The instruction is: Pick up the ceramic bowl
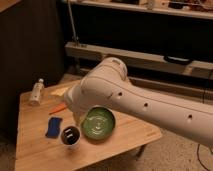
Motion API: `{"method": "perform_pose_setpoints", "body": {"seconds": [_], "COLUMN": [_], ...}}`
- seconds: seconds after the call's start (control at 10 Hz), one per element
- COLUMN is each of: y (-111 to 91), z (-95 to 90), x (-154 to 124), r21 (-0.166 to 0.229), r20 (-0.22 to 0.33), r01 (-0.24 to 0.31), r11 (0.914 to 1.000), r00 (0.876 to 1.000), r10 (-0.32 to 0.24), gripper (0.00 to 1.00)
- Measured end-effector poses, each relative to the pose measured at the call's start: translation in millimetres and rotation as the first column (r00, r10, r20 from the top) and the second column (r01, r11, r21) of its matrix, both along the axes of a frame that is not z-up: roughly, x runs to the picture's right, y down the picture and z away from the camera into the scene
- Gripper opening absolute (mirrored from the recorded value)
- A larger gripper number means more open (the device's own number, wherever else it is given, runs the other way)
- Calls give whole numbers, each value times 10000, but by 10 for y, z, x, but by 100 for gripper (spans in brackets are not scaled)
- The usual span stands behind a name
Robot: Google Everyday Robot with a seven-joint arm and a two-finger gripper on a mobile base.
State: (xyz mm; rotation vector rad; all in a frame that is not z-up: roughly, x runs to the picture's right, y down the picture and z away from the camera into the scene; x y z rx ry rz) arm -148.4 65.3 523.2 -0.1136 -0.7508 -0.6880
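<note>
The ceramic bowl (99, 123) is round, shallow and glossy green, with a dark rim and faint rings inside. It sits upright on the wooden table (120, 145), near the right front part. My thick white arm (145, 102) reaches in from the right, and its bend hangs just above and behind the bowl, covering the bowl's far rim. My gripper shows only partly in the camera view; the rest is hidden by the arm's links.
A small dark cup with a white rim (70, 136) stands just left of the bowl. A blue sponge-like block (53, 126), an orange stick (58, 108), a white bottle (36, 92) and a yellowish sheet (61, 91) lie to the left. Metal shelving (150, 55) stands behind.
</note>
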Motion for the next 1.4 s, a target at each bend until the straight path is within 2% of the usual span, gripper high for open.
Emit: {"method": "perform_pose_setpoints", "body": {"seconds": [0.3,0.5,0.8,0.9,1.0,1.4], "y": [5,32,184,313,348,348], "z": [5,64,513,780,837,840], "x": [0,50,393,575,606,595], "r21": [15,196,637,590,549,559], "r20": [11,8,-226,-414,-433,-370], "r01": [22,87,214,298,312,350], "r11": [10000,9998,9977,9978,9980,9978], "r00": [10000,10000,9995,9988,9986,9988], "r10": [-22,-87,-200,-274,-288,-329], "gripper": [80,80,80,80,80,80]}}
